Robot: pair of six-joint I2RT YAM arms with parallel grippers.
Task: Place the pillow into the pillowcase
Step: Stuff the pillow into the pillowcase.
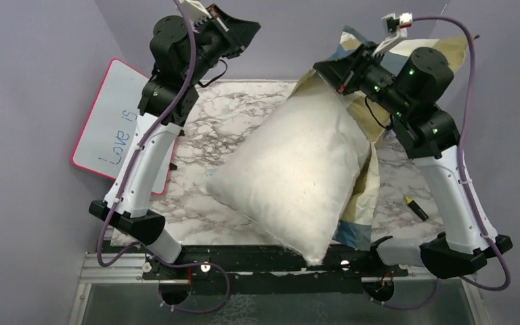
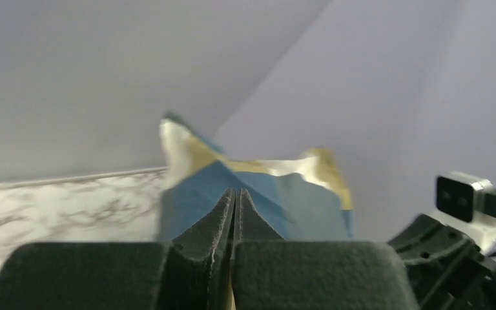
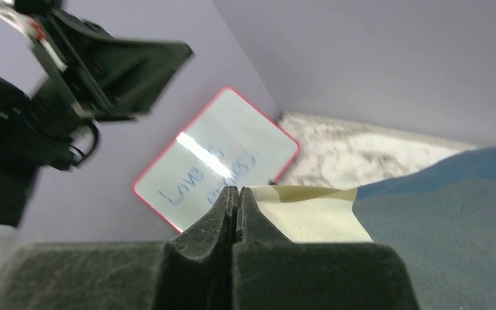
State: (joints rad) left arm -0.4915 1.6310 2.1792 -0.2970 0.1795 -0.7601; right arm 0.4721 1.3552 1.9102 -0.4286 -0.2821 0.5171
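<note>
Dark foam pads of the right gripper (image 3: pixel 237 194) sit pressed fully together, apparently pinching a thin cream edge of the pillowcase (image 3: pixel 310 219). The fabric leaves just beside the fingertips and drapes down under and behind that wrist. Directly below the gripper hangs the pillow (image 1: pixel 291 169), its far corner touching the raised fabric; cannot tell if any of it is inside. Most of it is bare above the marble table (image 1: pixel 230 115), with its far-from-gripper corner over the table's edge. Left gripper (image 2: pixel 234 197) is shut too, nothing visibly held, raised well apart from the case. Likely risks: the thin one-point pinch slips and the mouth collapses; with one side held the opening lies flat and the pillow snags; a tug makes the pillow fall.
</note>
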